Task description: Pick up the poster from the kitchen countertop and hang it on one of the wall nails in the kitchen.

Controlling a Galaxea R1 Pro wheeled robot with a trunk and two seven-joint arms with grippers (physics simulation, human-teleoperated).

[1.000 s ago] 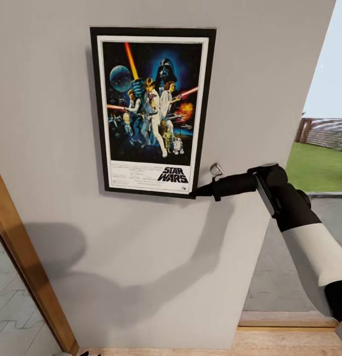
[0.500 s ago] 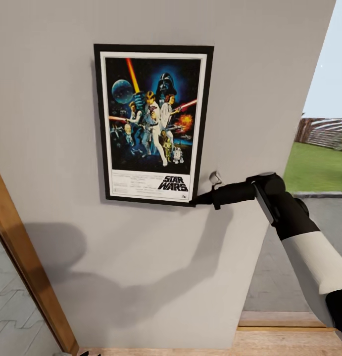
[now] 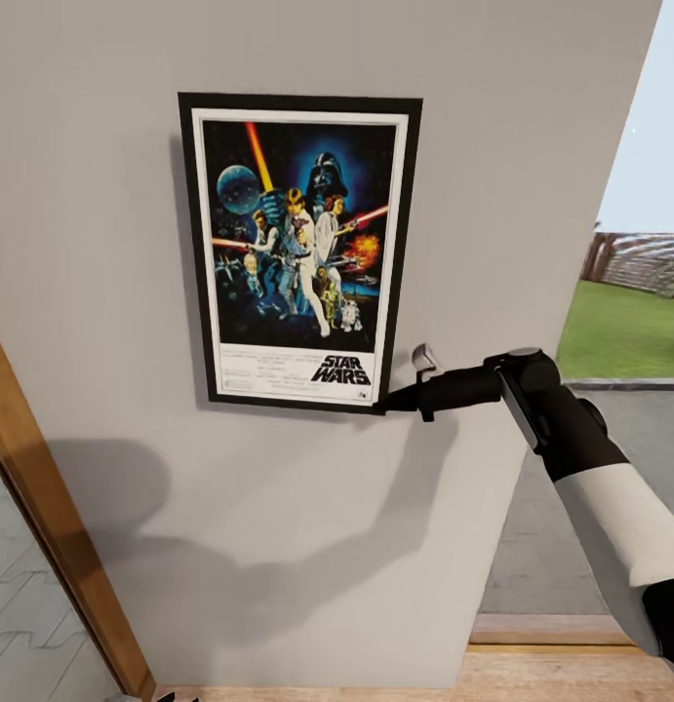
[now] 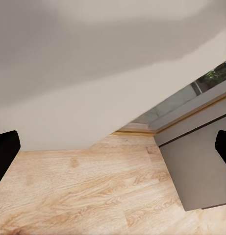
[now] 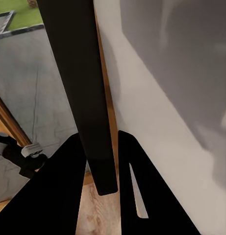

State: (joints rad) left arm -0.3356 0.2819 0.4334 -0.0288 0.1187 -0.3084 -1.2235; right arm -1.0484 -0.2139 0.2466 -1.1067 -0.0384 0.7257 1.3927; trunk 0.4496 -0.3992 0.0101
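The poster [image 3: 297, 249] stands upright and flat against the pale-grey wall [image 3: 532, 146], with its black frame, white border and "STAR WARS" lettering in plain sight. My right gripper [image 3: 381, 404] is shut on its lower right corner. In the right wrist view the frame's black edge [image 5: 78, 88] runs between the two fingers [image 5: 63, 196], close to the wall. My left gripper [image 4: 113, 149] hangs open over a wooden floor, holding nothing. No nail can be made out on the wall. The kitchen countertop is out of view.
A wooden door frame [image 3: 54, 526] slants along the left. Right of the wall's edge an opening shows a lawn [image 3: 619, 331] and grey paving [image 3: 541, 546]. Wooden floor [image 3: 571, 673] lies below. A grey panel [image 4: 201, 166] stands beside the left gripper.
The poster has slid down the wall by a small amount, and my right gripper has lowered with it, still holding the same corner.
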